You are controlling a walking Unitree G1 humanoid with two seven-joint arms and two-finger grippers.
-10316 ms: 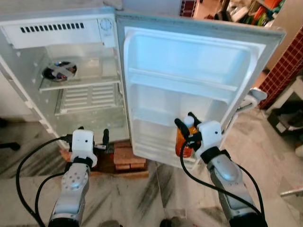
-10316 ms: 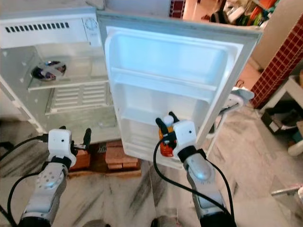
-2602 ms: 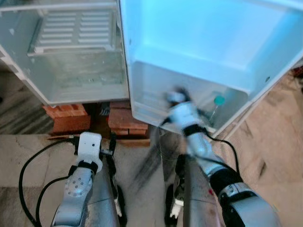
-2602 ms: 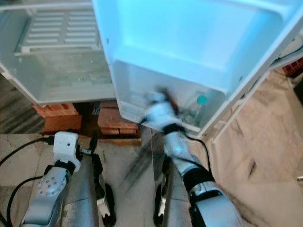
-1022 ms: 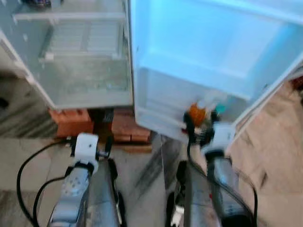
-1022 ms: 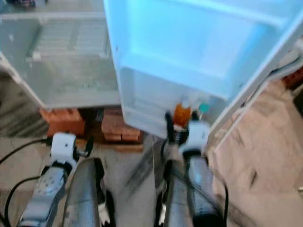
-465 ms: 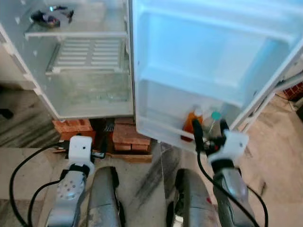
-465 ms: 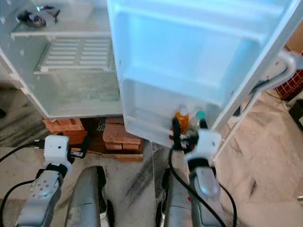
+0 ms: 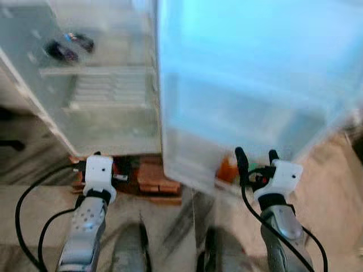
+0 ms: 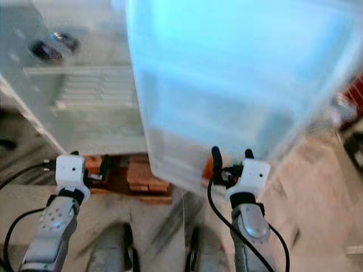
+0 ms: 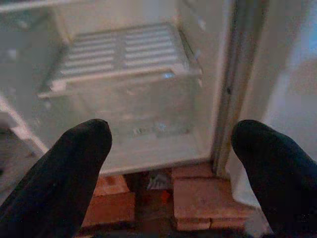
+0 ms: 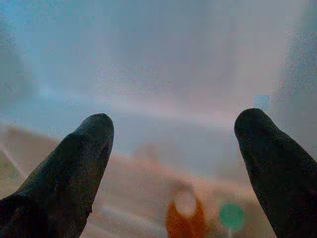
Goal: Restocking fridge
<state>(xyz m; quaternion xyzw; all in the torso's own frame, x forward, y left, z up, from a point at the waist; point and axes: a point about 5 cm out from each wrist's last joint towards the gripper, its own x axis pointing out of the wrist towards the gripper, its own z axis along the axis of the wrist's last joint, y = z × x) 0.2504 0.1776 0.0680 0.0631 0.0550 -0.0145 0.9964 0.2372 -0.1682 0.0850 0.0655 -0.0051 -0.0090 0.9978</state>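
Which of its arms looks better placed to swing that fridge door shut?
Probably the right. The right gripper is open and empty, just in front of the fridge door's lower edge, near the orange bottle. The left gripper faces the open compartment instead.

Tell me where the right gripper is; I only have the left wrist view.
Observer: The right gripper is raised in front of the bottom shelf of the open fridge door.
Operator: Is it holding anything?
Observer: No, its fingers are spread apart with nothing between them.
Operator: Where's the orange bottle?
Observer: The orange bottle stands in that bottom door shelf, beside a green-capped bottle.
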